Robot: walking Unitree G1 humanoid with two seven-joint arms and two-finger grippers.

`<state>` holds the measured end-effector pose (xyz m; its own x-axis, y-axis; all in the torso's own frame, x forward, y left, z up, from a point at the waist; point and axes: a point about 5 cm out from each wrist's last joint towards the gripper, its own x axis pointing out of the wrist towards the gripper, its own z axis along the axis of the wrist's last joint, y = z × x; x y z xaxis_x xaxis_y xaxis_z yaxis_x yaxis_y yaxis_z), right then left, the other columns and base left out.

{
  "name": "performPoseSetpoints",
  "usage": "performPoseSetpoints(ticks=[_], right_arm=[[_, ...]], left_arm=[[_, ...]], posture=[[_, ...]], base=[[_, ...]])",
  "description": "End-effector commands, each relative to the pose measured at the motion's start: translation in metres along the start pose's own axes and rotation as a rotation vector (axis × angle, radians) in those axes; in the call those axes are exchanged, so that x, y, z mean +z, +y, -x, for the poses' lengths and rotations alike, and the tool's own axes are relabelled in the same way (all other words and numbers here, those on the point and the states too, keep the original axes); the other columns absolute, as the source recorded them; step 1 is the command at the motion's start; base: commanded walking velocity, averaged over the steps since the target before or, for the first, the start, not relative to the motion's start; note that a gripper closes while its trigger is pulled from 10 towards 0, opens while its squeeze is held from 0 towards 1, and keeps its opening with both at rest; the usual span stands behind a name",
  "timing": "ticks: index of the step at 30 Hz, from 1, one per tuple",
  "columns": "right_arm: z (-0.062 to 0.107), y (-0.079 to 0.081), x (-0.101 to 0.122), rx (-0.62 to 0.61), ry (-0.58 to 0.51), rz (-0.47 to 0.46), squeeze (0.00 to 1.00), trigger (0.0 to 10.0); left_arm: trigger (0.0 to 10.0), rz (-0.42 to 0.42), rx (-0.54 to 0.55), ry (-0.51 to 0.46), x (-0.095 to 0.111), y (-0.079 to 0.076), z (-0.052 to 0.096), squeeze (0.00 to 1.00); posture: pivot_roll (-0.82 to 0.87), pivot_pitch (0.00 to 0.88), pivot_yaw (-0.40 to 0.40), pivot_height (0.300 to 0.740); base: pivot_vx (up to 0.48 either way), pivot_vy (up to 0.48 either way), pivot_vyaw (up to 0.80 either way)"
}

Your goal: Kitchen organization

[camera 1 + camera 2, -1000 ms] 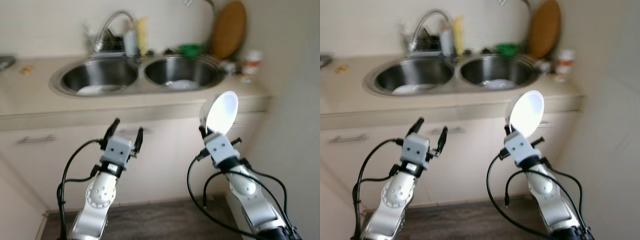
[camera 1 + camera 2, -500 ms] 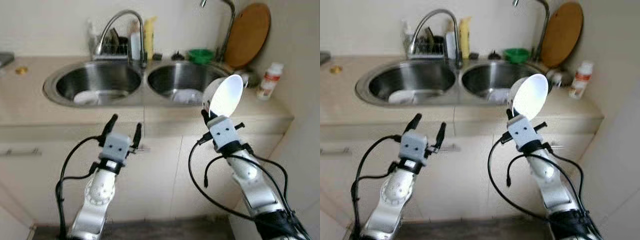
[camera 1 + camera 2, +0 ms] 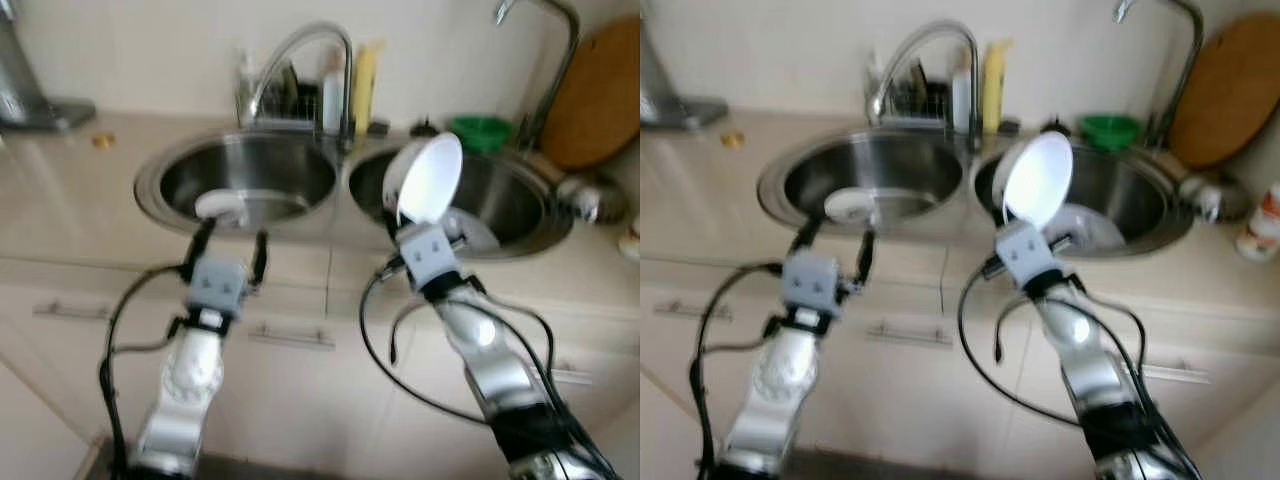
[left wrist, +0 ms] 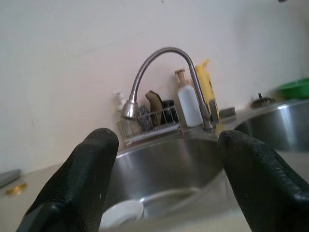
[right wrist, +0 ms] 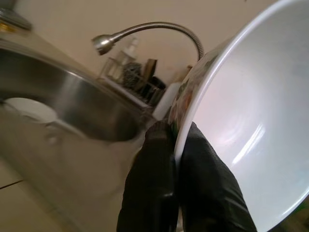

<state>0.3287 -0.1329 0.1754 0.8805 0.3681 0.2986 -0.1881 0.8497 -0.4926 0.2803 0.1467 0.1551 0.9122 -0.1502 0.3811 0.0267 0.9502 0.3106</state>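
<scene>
The right gripper (image 3: 411,222) is pinching the rim of a white ceramic bowl (image 3: 428,180), holding it over the double steel sink (image 3: 250,175); lowering it in looks next. The left gripper (image 3: 228,240) is hovering, fingers wide apart, holding nothing.

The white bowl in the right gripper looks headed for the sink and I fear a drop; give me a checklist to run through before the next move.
1. Right gripper pinches the rim of the white bowl: ok.
2. Bowl held clear of the counter edge: ok.
3. Right steel sink basin free for the bowl: not ok, a white plate already lies there.
4. Left gripper open, empty: ok.
5. Curved steel tap out of the bowl's path: cannot tell.
</scene>
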Motion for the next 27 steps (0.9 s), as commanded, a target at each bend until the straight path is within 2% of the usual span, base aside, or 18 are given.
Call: performPoseSetpoints(ticks=[1,10,12,13,15,16,17,18,19,20,21,23,24,25,27], right_arm=[[-0.009,0.001,0.009,0.018,-0.034,-0.016,0.00,0.0],[-0.030,-0.003,0.007,0.027,0.050,-0.153,0.00,0.0],[-0.040,-0.014,0.000,-0.045,0.142,-0.252,0.00,0.0],[-0.040,-0.014,0.000,-0.045,0.142,-0.252,0.00,0.0],[-0.045,-0.021,-0.003,-0.087,0.181,-0.315,0.00,0.0],[-0.048,-0.027,-0.008,-0.125,0.234,-0.378,0.00,1.1],[-0.050,-0.030,-0.013,-0.150,0.286,-0.439,0.00,3.7],[-0.052,-0.033,-0.017,-0.171,0.324,-0.511,0.00,4.5],[-0.054,-0.036,-0.018,-0.186,0.340,-0.567,0.00,4.7],[-0.056,-0.040,-0.022,-0.210,0.377,-0.675,0.00,8.4],[-0.056,-0.041,-0.024,-0.222,0.406,-0.729,0.00,9.5],[-0.056,-0.042,-0.026,-0.228,0.428,-0.765,0.00,9.5],[-0.053,-0.047,-0.037,-0.293,0.516,-0.822,0.00,10.0],[-0.053,-0.047,-0.037,-0.293,0.516,-0.822,0.00,10.0],[-0.047,-0.049,-0.048,-0.347,0.617,-0.840,0.00,10.0]], left_arm=[[10.0,-0.014,-0.001,-0.012,0.002,0.003,-0.002,0.00],[10.0,-0.009,-0.005,-0.023,0.004,0.001,-0.004,0.00],[10.0,-0.006,-0.011,-0.025,0.004,-0.001,-0.004,0.00],[10.0,-0.006,-0.011,-0.025,0.004,-0.001,-0.004,0.00],[10.0,-0.004,-0.013,-0.027,0.005,-0.001,-0.004,0.00],[10.0,-0.004,-0.014,-0.026,0.005,-0.001,-0.004,0.00],[10.0,-0.005,-0.015,-0.025,0.004,-0.002,-0.004,0.00],[10.0,-0.005,-0.016,-0.023,0.004,-0.002,-0.004,0.00],[10.0,-0.006,-0.017,-0.022,0.004,-0.002,-0.004,0.00],[10.0,-0.009,-0.021,-0.020,0.003,-0.003,-0.004,0.00],[10.0,-0.010,-0.023,-0.019,0.003,-0.003,-0.004,0.00],[10.0,-0.010,-0.023,-0.018,0.003,-0.003,-0.004,0.00],[10.0,-0.011,-0.026,-0.015,0.003,-0.003,-0.004,0.00],[10.0,-0.011,-0.026,-0.015,0.003,-0.003,-0.004,0.00],[10.0,-0.013,-0.028,-0.012,0.002,-0.004,-0.003,0.00]], posture=[[0.03,0.000,-0.032,0.740],[0.04,0.000,-0.036,0.740],[0.04,0.000,-0.037,0.740],[0.04,0.000,-0.037,0.740],[0.04,0.000,-0.038,0.740],[0.04,0.000,-0.038,0.740],[0.05,0.000,-0.039,0.740],[0.05,0.000,-0.039,0.740],[0.05,0.000,-0.039,0.740],[0.05,0.000,-0.040,0.740],[0.05,0.000,-0.041,0.740],[0.05,0.000,-0.040,0.740],[0.05,0.000,-0.042,0.740],[0.05,0.000,-0.042,0.740],[0.05,0.000,-0.043,0.740]], base=[[0.382,0.000,0.00],[0.362,0.000,0.00],[0.139,0.000,0.00],[0.000,0.000,0.00],[0.000,0.000,0.00],[0.000,0.000,0.00],[0.000,0.000,0.00],[0.000,0.000,0.00],[0.000,0.000,0.00],[0.000,0.000,0.00],[0.000,0.000,0.00],[0.000,0.000,0.00],[0.000,0.000,0.00],[0.000,0.000,0.00],[0.000,0.000,0.00]])
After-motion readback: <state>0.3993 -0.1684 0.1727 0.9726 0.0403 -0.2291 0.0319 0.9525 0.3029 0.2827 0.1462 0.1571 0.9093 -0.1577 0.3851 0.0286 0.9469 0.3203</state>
